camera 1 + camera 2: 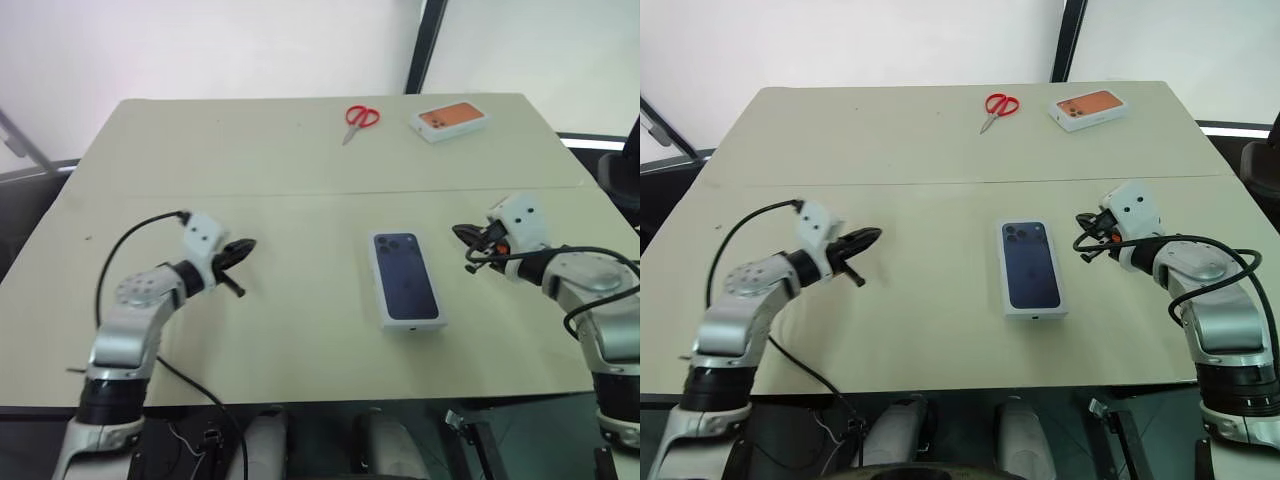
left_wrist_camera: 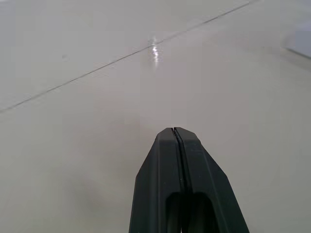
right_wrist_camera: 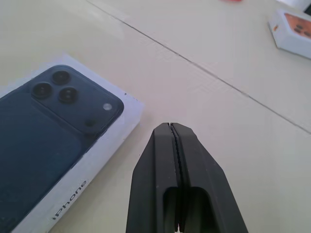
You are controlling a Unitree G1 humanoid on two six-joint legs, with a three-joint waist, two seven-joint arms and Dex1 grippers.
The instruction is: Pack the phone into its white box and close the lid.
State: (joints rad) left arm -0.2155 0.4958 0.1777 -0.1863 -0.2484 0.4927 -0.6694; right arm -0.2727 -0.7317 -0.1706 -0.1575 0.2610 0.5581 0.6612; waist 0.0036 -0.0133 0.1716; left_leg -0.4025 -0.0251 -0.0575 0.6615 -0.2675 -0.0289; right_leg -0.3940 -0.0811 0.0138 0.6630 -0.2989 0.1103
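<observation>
The lid (image 1: 405, 278), white with a dark blue phone printed on its top face, lies flat at the middle of the table, slightly right of centre. The phone itself and the white box are hidden from view. My left gripper (image 1: 243, 250) hovers low over the table well to the left of the lid, shut and empty, pointing toward it. My right gripper (image 1: 458, 232) is just right of the lid's far end, also shut with nothing in it. In the right wrist view the shut fingers (image 3: 181, 160) stand beside the lid's (image 3: 53, 160) corner, apart from it.
Red-handled scissors (image 1: 360, 118) and a white box with an orange picture (image 1: 449, 120) lie at the far edge of the beige table (image 1: 280, 330). A seam (image 1: 300, 194) crosses the table from side to side. A black cable loops off my left wrist (image 1: 130, 240).
</observation>
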